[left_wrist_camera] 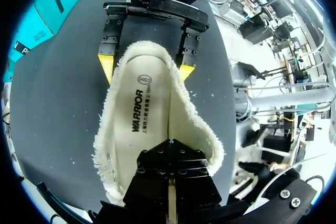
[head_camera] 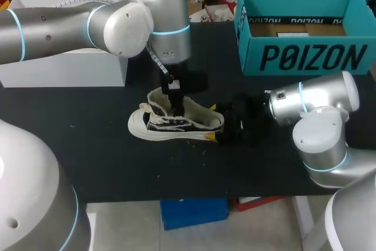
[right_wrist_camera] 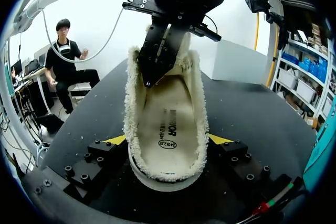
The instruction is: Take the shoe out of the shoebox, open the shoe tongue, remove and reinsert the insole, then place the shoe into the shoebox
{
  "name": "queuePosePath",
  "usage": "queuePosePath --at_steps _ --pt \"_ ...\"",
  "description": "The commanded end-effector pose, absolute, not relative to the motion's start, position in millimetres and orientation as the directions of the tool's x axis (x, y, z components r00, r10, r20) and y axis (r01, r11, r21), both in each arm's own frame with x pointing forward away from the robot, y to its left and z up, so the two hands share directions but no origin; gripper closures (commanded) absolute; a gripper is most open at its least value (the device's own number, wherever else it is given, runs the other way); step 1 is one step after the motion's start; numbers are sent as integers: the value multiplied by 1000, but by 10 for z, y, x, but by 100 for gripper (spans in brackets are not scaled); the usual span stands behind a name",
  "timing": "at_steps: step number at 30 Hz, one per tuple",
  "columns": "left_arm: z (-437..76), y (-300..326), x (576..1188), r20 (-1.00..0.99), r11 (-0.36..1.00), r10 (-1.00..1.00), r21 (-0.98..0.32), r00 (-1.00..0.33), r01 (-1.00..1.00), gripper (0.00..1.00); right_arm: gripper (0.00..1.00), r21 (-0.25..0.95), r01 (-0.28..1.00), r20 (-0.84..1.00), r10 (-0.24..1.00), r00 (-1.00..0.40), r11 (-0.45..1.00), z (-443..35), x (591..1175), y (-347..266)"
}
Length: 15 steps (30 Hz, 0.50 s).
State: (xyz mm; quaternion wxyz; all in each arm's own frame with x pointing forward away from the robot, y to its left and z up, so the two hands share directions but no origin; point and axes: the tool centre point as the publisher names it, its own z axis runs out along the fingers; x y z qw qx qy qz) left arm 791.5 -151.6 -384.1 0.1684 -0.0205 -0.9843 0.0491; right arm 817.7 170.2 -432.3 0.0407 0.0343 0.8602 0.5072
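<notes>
While the shoe rests upright on its sole near the middle of the black counter, outside the teal shoebox, both arms are at it. At the heel, the right end effector grasps the shoe, one yellow tip pressed against each side of the fleecy collar. From above, the left end effector reaches down into the shoe's opening toward the toe end; its black fingers are clenched together, though their tips are buried and I cannot tell what, if anything, they pinch. Between the fleece walls, the pale insole lies flat inside the shoe. Open and well apart from the shoe, the shoebox stands at the counter's far right corner
</notes>
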Motion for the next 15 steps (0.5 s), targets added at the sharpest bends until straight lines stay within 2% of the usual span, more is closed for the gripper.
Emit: queuePosePath --at_steps 1,15 --pt "-3849 -1522 7912 329 995 56 -100 -943 24 100 100 875 19 -35 102 -994 483 -4346 8179 1698" --pt "-3935 -1522 7958 379 994 59 -109 -923 19 100 100 875 19 -35 102 -994 483 -4346 8179 1698"
